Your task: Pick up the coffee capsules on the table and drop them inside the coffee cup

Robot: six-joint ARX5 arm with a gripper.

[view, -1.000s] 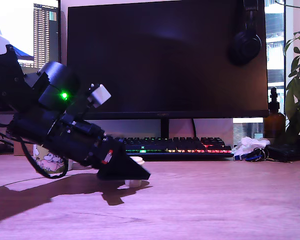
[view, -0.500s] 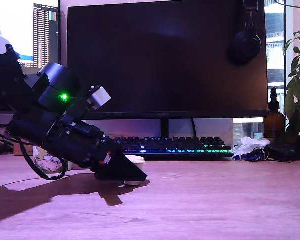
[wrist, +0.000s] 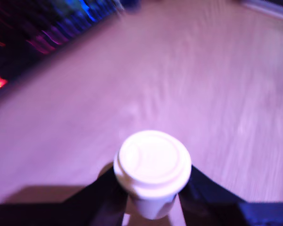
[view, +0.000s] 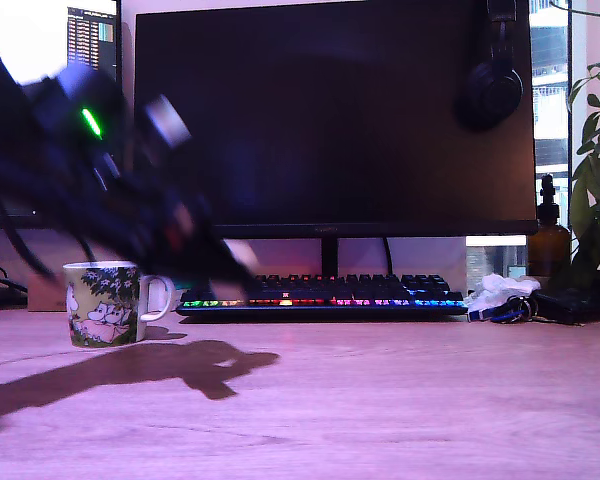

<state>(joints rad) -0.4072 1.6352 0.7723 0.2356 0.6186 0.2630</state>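
Now my gripper has lifted off the table, clamped on the cream capsule, to the right of the mug; the keyboard sits beside the mug.

Cream-white capsule gripped aloft; leafy-print mug upright on table.

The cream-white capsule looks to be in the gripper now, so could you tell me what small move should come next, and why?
Probably carry it up and sideways toward the exterior view's left until it hangs over the green leafy ceramic mug, then open. The cream-white plastic capsule sits clamped between the black gripper fingers, clear of the wooden table; the blurred gripper's tips are only about level with the mug's rim, and the mug stands upright with its mouth unobstructed.
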